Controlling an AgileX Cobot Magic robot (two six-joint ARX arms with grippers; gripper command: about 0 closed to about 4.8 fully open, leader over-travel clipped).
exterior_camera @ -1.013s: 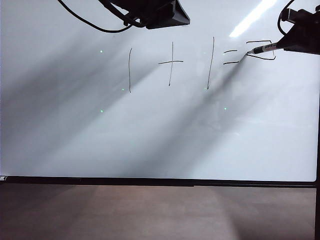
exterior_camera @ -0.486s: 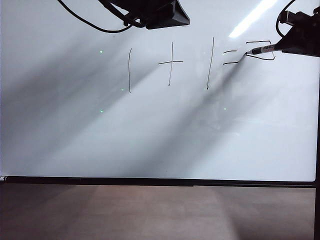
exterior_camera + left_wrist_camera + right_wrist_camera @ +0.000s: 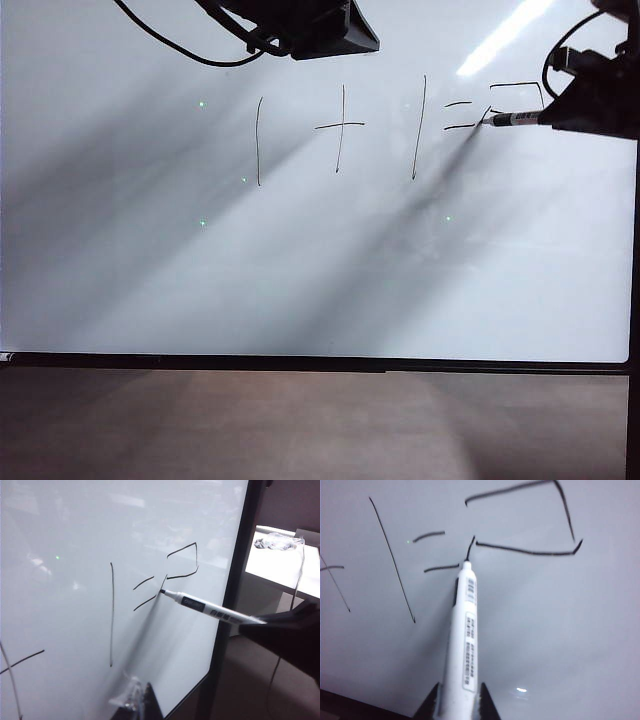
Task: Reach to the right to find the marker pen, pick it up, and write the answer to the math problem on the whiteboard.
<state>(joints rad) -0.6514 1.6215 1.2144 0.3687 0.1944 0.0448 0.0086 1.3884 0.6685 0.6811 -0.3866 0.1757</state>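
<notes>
Right end effector [image 3: 459,700] at upper right, jaws clamped; left end effector [image 3: 137,702] top centre, prob. idle, jaws unclear.

Right gripper [image 3: 545,118] holds marker pen [image 3: 512,119] on whiteboard [image 3: 300,270], writing the answer [image 3: 515,100].
We see the tip touching the board just right of the math problem [image 3: 360,130], answer half-drawn; left gripper [image 3: 330,30] hangs at top edge, jaws not readable.
</notes>
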